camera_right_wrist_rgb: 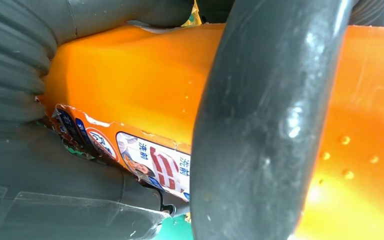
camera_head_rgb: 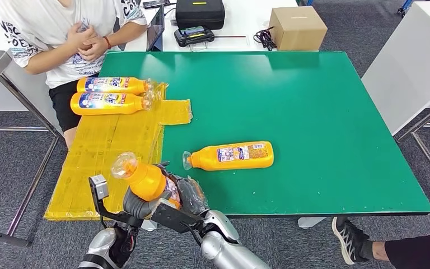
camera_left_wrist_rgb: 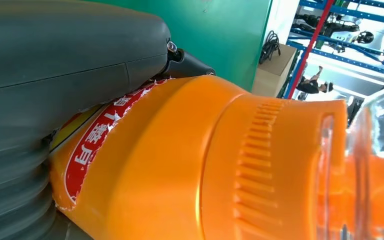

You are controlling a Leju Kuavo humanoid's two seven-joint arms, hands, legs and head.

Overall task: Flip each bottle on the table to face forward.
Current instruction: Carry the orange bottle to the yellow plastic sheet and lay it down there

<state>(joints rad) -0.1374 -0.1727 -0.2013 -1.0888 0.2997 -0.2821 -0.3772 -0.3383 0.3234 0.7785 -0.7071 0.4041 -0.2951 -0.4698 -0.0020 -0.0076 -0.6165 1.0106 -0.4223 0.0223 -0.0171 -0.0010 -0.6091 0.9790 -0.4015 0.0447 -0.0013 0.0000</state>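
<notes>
An orange bottle [camera_head_rgb: 145, 179] with a clear cap is lifted above the table's near left corner, cap pointing up and to the left. My left hand [camera_head_rgb: 137, 205] grips it from below and my right hand [camera_head_rgb: 188, 194] wraps its lower body. Close up, the left hand [camera_left_wrist_rgb: 55, 75] presses on the bottle's [camera_left_wrist_rgb: 190, 165] red-labelled shoulder, and a dark finger of the left hand [camera_right_wrist_rgb: 265, 125] crosses the bottle's [camera_right_wrist_rgb: 130, 75] side. Another orange bottle [camera_head_rgb: 232, 156] lies on the green table [camera_head_rgb: 313, 112], cap to the left. Two more bottles [camera_head_rgb: 112, 85] [camera_head_rgb: 109, 103] lie side by side on the yellow mat [camera_head_rgb: 101, 151].
A person [camera_head_rgb: 61, 33] stands at the table's far left corner with hands held to the chest. Behind the table are a cardboard box [camera_head_rgb: 298, 27], a black case [camera_head_rgb: 200, 12] and cables. Another person's shoe [camera_head_rgb: 348, 238] is by the near right edge.
</notes>
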